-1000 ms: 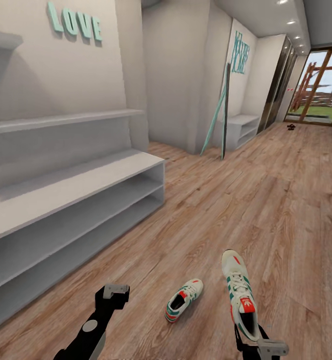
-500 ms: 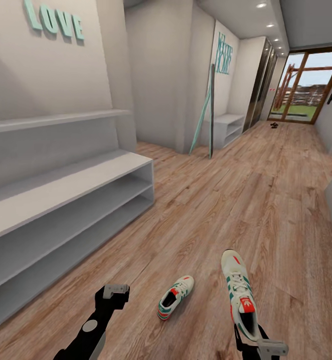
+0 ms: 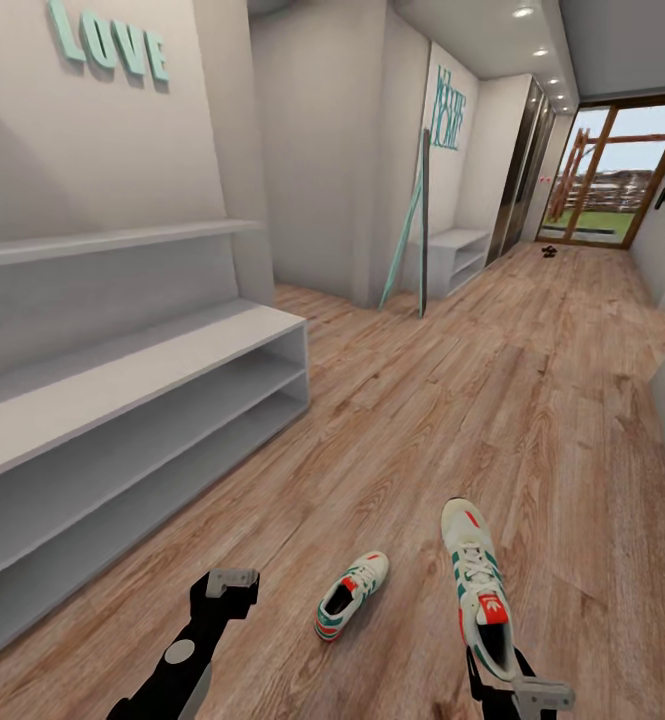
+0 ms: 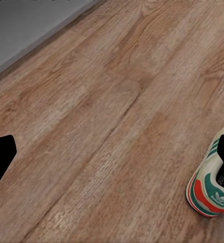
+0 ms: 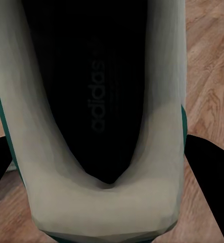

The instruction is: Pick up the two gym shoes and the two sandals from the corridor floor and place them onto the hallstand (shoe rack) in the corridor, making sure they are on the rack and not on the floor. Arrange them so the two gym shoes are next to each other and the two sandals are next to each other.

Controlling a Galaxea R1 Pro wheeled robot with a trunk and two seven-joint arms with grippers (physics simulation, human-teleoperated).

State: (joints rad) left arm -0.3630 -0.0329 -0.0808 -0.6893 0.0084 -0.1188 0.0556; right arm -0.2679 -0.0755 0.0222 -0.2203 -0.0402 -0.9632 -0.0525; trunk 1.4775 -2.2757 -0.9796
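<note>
1. Head view: two gym shoes; one (image 3: 350, 596) lies on the corridor floor (image 3: 492, 400), one (image 3: 479, 590) is clamped heel-first in the right gripper (image 3: 512, 680).
2. Left gripper (image 3: 230, 580), at seven o'clock, hangs spread and empty.
3. One hallstand (image 3: 122, 400) at nine o'clock.
4. Dark specks (image 3: 549, 250) at two o'clock, too small to tell.

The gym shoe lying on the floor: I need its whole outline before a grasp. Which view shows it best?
The head view: the loose gym shoe lies whole on the corridor floor, between both arms. The left wrist view catches only its heel end at the frame edge. The right wrist view shows the other, gripped shoe.
</note>
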